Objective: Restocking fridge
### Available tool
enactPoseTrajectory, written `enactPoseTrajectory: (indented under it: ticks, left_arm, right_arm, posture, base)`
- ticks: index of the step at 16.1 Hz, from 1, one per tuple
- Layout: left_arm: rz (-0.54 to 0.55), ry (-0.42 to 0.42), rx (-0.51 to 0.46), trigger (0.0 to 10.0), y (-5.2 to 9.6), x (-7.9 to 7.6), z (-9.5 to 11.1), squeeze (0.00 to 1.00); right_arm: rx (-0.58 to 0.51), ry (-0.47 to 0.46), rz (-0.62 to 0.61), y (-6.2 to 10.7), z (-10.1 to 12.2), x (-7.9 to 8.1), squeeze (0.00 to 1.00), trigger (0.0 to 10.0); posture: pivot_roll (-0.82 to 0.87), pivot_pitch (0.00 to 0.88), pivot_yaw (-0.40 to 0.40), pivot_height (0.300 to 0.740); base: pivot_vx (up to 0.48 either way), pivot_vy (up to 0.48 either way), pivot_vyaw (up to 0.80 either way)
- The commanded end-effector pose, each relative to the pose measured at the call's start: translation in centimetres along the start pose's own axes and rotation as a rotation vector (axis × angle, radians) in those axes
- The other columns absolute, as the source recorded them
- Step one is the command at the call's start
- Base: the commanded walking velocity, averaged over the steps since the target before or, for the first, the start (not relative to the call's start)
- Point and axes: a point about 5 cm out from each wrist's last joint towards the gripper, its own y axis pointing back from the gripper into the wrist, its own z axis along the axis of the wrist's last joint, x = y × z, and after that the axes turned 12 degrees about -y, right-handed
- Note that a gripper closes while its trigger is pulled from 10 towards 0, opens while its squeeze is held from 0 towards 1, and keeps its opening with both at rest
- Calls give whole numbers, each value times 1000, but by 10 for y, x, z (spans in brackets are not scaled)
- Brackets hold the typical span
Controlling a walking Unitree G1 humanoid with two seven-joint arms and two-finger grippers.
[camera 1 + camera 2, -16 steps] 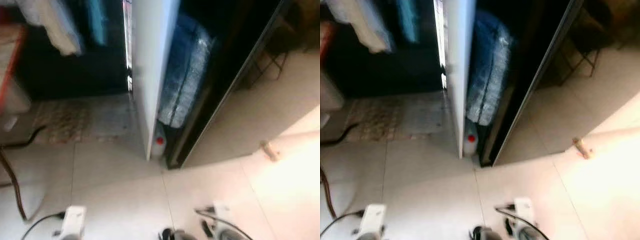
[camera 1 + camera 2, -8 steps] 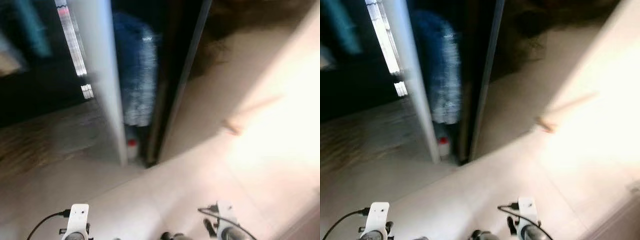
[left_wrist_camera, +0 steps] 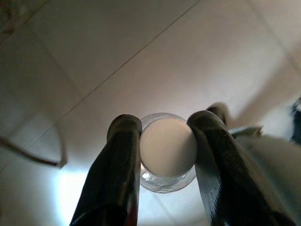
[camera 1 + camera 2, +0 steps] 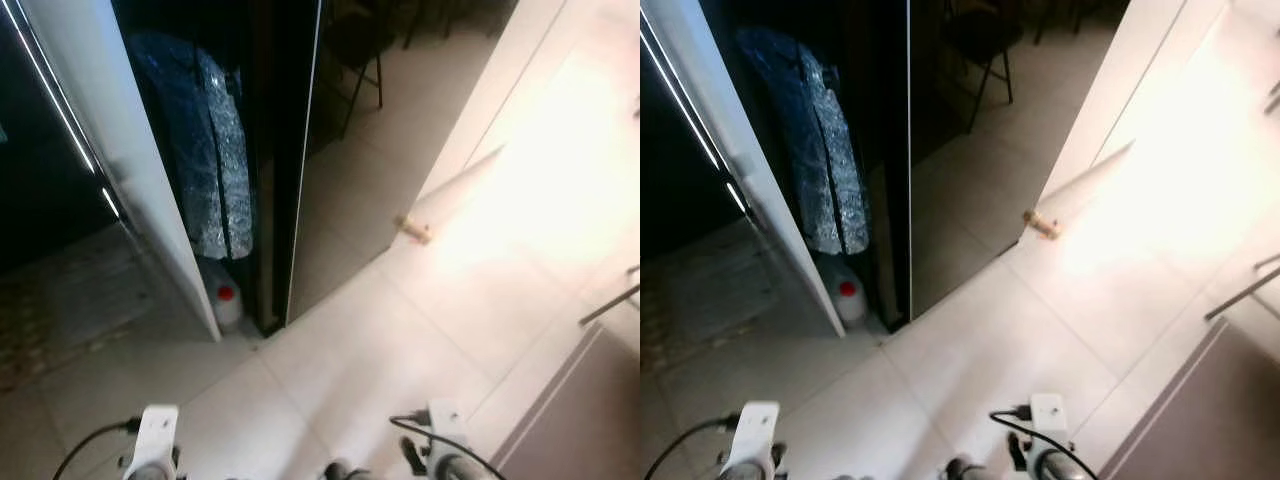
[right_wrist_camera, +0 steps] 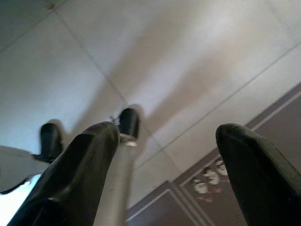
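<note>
Tiled floor (image 4: 340, 350), left hand (image 3: 164, 141) gripping white-capped bottle (image 3: 168, 151), contents unclear, right hand (image 5: 164, 155) open

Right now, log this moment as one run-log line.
left gripper: shut on white-capped bottle | right gripper: open, holding nothing, over floor tiles | ahead: red-capped jug on floor by white door
</note>
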Motion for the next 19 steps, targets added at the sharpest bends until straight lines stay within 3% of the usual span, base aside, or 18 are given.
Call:
enactPoseTrajectory:
  ticks: [1, 6, 11, 19]
  left_arm:
    - [-15, -2, 47, 10000, 2, -5, -12, 0]
    - [-21, -10, 51, 10000, 2, -6, -12, 0]
    - [-20, -12, 55, 10000, 3, -7, -13, 0]
    - [-23, -22, 64, 10000, 3, -6, -16, 0]
  right_arm:
    - [17, -27, -26, 2, -8, -8, 0, 10000]
    - [17, -26, -28, 2, -8, -8, 0, 10000]
    - [23, -12, -25, 2, -7, -9, 0, 10000]
    - [6, -26, -24, 2, -7, -8, 0, 10000]
  posture:
    - [41, 206, -66, 740]
    - [41, 210, -67, 740]
    - [42, 209, -68, 740]
    - [44, 210, -66, 740]
  base:
    - [0, 0, 0]
    - [0, 233, 0]
    - [0, 302, -753]
    - [0, 300, 0]
